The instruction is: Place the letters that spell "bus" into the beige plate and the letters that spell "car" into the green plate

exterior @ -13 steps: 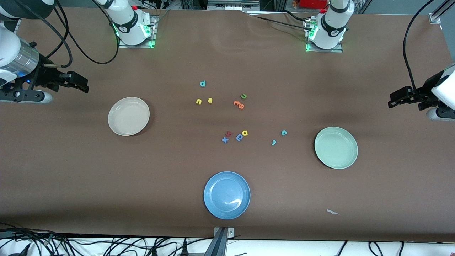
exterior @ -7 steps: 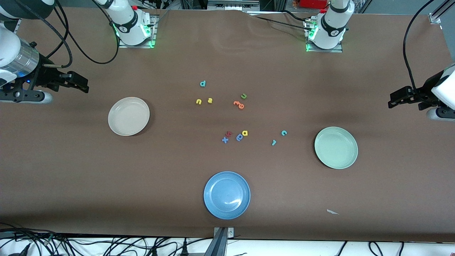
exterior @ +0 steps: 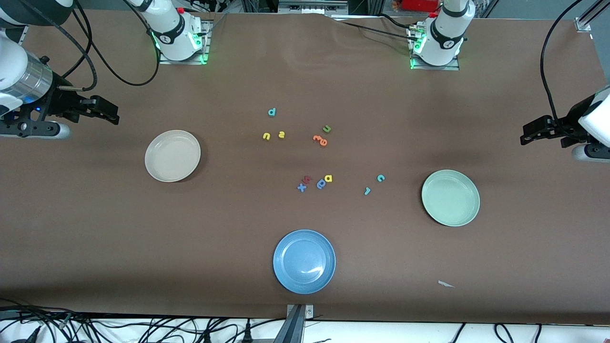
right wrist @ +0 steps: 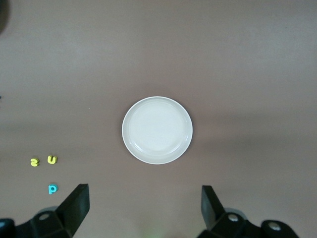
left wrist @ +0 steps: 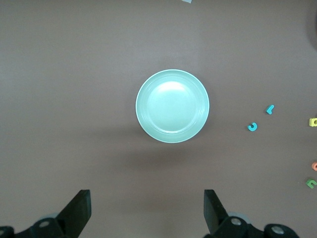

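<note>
The teal b [exterior: 271, 112], yellow u [exterior: 266, 136] and yellow s [exterior: 281, 135] lie together mid-table. The yellow a [exterior: 328, 178], teal c [exterior: 381, 178] and teal r [exterior: 367, 191] lie nearer the front camera. The beige plate [exterior: 172, 156] sits empty toward the right arm's end, and the green plate [exterior: 450, 197] sits empty toward the left arm's end. My right gripper [exterior: 112, 114] hangs open over bare table by the beige plate [right wrist: 157, 130]. My left gripper [exterior: 526, 134] hangs open over bare table by the green plate [left wrist: 172, 106]. Both arms wait, holding nothing.
A blue plate [exterior: 304, 261] sits near the front edge. Other letters lie among the task's: a green u [exterior: 326, 128], an orange e [exterior: 320, 140], a red letter [exterior: 307, 179], a blue x [exterior: 301, 187] and a darker blue letter [exterior: 321, 184]. A paper scrap [exterior: 446, 284] lies near the front.
</note>
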Robot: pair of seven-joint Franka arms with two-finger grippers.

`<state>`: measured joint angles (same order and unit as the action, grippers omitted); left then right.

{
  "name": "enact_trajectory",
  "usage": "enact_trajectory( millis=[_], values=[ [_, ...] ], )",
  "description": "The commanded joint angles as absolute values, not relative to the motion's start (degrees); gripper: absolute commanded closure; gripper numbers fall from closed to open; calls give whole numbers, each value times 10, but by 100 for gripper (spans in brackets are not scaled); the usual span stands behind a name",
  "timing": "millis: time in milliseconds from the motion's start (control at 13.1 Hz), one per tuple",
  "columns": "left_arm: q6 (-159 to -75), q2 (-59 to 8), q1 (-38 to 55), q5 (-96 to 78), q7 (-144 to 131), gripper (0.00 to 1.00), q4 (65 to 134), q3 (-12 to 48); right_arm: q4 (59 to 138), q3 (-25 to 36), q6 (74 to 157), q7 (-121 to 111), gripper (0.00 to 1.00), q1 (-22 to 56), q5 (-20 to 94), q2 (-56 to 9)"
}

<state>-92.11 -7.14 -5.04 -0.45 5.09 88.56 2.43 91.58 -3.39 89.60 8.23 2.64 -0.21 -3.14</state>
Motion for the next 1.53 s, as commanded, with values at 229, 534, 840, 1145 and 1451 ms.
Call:
enact_trajectory(
  millis=[229,534,840,1145,1451],
  values=[
    [-921,-68,-49,9,55,0,882,25,906,-33,894,75,0,24,11,-34],
    [-922,-69,-49,9,55,0,882,25,905,-33,896,76,0,24,12,-34],
    [-922,-70,-47,10,55,0,882,25,905,-32,904,76,0,19,35,-37],
    [-922,-79,-38,8,55,0,882,25,904,-33,910,75,0,19,35,-57],
    [-924,-95,-35,2,55,0,862,25,904,-33,911,75,0,24,30,-79]
  ],
)
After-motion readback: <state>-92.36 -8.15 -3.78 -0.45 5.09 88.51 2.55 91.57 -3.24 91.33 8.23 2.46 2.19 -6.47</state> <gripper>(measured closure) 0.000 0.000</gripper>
